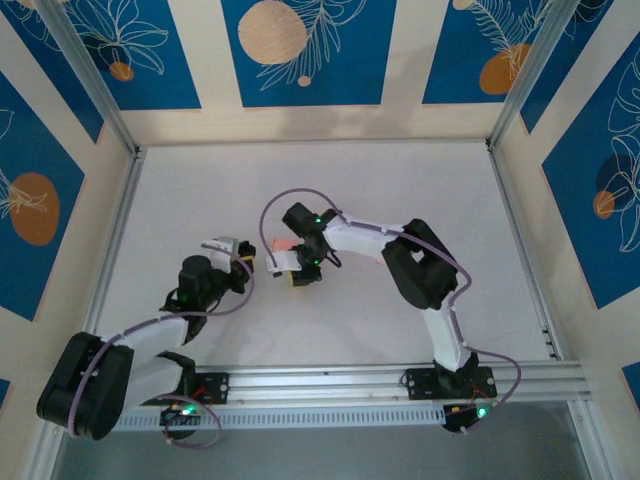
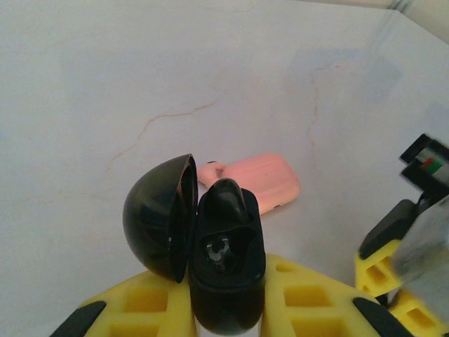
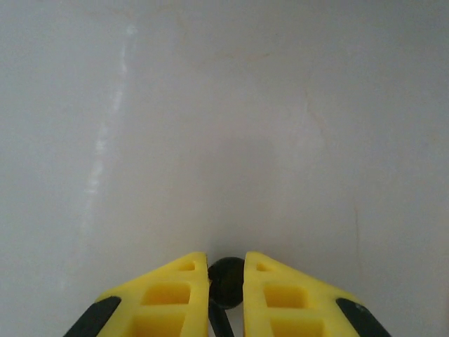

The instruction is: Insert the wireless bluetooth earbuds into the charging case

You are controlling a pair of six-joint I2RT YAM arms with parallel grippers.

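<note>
Pinching a small dark earbud [image 3: 226,282] in the right jaws, closed almost fully on it. Gripping it at the very tips, low over the bare bench [image 3: 224,105], which leaves its body free to drop into a socket.

Clamping a black hinged case [image 2: 226,256] in the left jaws, shut tight on its lower body. Holding it upright with the lid [image 2: 158,217] swung open to the left, so the sockets face up for loading. Showing a glossy dark lump [image 2: 224,200] in the far socket, probably the other bud already seated. Showing bare metal contacts in the nearer socket.

From above, sitting near mid-bench with the two sets of jaws just beside each other, close enough to pass one piece into the other.

Lying flat just behind the case: a rounded pink box [image 2: 266,179], with a tiny pink bit [image 2: 210,170] touching its left end. Cannot tell whether that is a bud or a tab.

Next, probably: lining the earbud up over the bare socket.
</note>
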